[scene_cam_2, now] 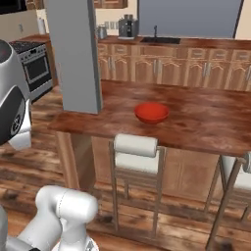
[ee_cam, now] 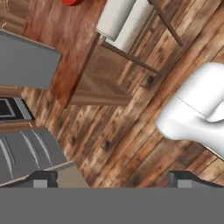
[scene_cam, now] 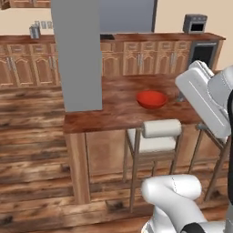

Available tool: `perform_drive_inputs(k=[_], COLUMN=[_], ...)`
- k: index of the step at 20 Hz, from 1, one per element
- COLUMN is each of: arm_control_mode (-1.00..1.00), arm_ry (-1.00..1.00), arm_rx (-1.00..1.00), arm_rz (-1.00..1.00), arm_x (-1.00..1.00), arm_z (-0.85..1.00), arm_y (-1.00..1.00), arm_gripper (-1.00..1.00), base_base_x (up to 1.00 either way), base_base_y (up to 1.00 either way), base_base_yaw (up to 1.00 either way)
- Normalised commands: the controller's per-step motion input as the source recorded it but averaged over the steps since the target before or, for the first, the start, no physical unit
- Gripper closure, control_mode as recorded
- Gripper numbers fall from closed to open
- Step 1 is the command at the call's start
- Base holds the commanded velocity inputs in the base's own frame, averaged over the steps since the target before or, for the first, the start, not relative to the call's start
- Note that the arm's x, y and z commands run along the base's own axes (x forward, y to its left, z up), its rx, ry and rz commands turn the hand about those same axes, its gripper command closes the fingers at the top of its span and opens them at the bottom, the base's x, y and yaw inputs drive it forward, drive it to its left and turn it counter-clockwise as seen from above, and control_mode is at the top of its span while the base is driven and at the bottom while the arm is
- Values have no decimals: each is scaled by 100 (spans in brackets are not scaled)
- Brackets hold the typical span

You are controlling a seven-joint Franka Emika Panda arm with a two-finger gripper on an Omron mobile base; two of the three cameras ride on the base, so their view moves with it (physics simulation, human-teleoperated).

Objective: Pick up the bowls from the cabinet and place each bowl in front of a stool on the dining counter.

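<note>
Red bowl [scene_cam: 151, 98] sits on dining tabletop [scene_cam_2: 206, 122], right behind the stool [scene_cam: 161, 129], so 1st bowl looks placed. Tool [ee_cam: 112, 178] aims down at floor [ee_cam: 131, 131], fingers spread wide, nothing held. Bowl lies fwd of tool, at hand view's top edge.

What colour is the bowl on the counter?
Plain glossy red; the bowl shows best in the right base view.
</note>
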Motion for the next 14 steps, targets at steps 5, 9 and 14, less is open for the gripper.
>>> perform_drive_inputs(k=[5,9,14], arm_control_mode=[100,100,100], arm_ry=[0,0,0], arm_rx=[0,0,0], arm_rz=[0,0,0], arm_x=[0,0,0], arm_z=[0,0,0], arm_y=[0,0,0], arm_gripper=[-100,-100,-100], base_base_x=[-15,89,100], base_base_y=[100,100,100], base_base_yaw=[3,0,-2])
